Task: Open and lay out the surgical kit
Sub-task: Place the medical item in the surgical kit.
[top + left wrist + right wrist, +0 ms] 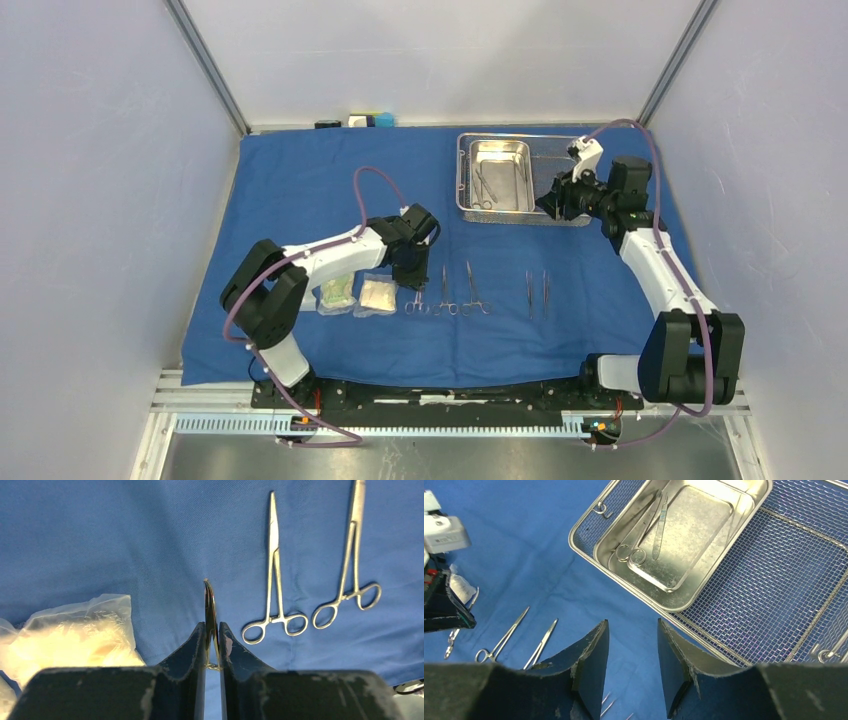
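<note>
Surgical kit scissors (209, 605) pinched edge-on in clenched left hand (212, 628), over blue cloth (300, 180) near counter's middle. Could twist or land across 2 clamps (274, 580) just beside if let go too high. Right hand (633, 630) spread, empty, hovering beside mesh tray (774, 580) toward far right corner.

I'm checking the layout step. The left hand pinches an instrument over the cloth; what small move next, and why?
Probably lower and open the left hand, laying the instrument on the blue cloth beside the nearest clamp: it is pinched edge-on, already lined up with that row.
</note>
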Robot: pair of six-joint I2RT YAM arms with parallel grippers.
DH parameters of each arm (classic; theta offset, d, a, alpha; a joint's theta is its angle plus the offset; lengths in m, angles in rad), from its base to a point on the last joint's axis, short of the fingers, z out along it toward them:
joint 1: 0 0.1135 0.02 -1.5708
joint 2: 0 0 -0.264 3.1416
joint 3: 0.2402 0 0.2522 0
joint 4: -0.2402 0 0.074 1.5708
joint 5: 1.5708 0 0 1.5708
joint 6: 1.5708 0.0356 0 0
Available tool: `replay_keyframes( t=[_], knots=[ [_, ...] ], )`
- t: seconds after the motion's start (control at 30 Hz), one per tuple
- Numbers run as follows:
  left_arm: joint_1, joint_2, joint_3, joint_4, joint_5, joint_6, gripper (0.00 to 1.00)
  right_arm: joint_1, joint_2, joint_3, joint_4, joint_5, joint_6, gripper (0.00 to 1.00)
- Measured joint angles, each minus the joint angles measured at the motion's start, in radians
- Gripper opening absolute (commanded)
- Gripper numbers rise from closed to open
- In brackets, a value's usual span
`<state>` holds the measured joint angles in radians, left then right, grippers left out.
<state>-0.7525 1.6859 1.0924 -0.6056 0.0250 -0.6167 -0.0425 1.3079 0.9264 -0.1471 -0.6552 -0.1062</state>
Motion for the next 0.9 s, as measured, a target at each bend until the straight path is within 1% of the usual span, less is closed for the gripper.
replay_keyframes(
  t=[0.1, 0.23, 0.6, 0.77, 0.9],
  knots=[
    [-0.003, 0.02, 0.0, -0.012, 0.0, -0.008, 0.04, -0.003, -0.01, -0.013, 0.013, -0.004, 0.008, 0.46],
    [-0.003, 0.023, -0.001, -0.021, -0.016, -0.025, 0.08, -0.008, -0.034, -0.026, 0.027, -0.018, 0.019, 0.46],
    [-0.003, 0.048, -0.02, -0.016, -0.024, -0.057, 0.09, -0.025, -0.061, -0.058, 0.075, -0.049, 0.061, 0.45],
    [-0.003, 0.066, -0.018, -0.013, -0.024, -0.06, 0.13, -0.026, -0.064, -0.061, 0.084, -0.058, 0.077, 0.45],
    [-0.003, 0.077, -0.006, -0.023, -0.023, -0.067, 0.15, -0.031, -0.064, -0.061, 0.087, -0.067, 0.084, 0.45]
  ],
)
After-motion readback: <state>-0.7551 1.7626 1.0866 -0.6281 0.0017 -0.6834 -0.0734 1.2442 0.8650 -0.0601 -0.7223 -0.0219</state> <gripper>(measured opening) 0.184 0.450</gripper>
